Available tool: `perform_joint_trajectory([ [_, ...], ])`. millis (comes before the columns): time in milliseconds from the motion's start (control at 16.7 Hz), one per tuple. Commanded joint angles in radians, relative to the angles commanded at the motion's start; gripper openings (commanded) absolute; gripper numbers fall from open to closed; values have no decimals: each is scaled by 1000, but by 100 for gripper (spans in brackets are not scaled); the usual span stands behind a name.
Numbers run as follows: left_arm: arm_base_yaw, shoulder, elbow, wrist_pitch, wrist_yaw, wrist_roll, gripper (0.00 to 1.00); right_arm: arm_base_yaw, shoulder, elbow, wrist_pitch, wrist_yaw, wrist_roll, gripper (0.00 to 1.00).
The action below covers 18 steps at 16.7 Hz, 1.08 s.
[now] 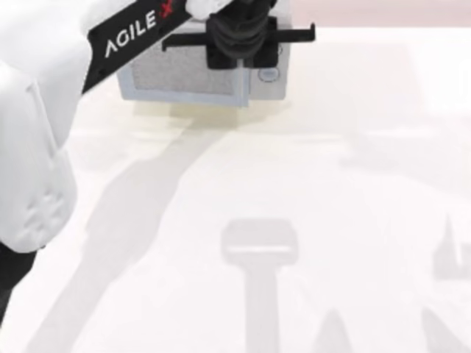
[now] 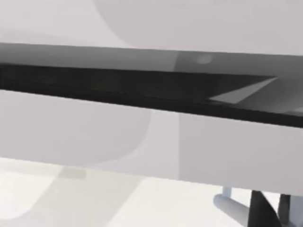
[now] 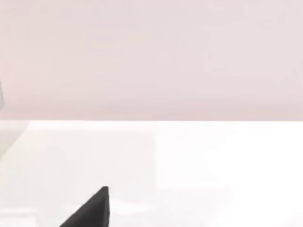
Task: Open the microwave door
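The light-grey microwave [image 1: 202, 77] stands at the table's far edge, left of centre. Its door [image 1: 180, 73] with the speckled mesh window faces the front, and the control strip with a round knob [image 1: 268, 73] is to its right. My left arm reaches over the microwave, and my left gripper [image 1: 239, 44] sits above the seam between door and strip. Close up in the left wrist view, a dark gap [image 2: 142, 87] runs between two grey panels. There the left gripper [image 2: 277, 208] has both dark fingers close together on a pale handle bar [image 2: 232, 205].
The white table [image 1: 331, 184] spreads in front of the microwave, crossed by arm shadows. My right arm is out of the top view. Its wrist view shows only one dark finger [image 3: 92, 210] over the bare table [image 3: 189, 165] and a pinkish backdrop.
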Motion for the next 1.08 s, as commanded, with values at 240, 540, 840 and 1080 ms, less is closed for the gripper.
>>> perform_joint_trajectory([
  [240, 0, 0, 0, 0, 0, 0, 0, 0, 0, 0, 0, 0, 0, 100],
  [540, 0, 0, 0, 0, 0, 0, 0, 0, 0, 0, 0, 0, 0, 100],
  [840, -4, -8, -14, 11, 9, 5, 0, 0, 0, 0, 0, 0, 0, 100],
  [1080, 2, -72, -122, 66, 27, 56, 0, 0, 0, 0, 0, 0, 0, 100],
])
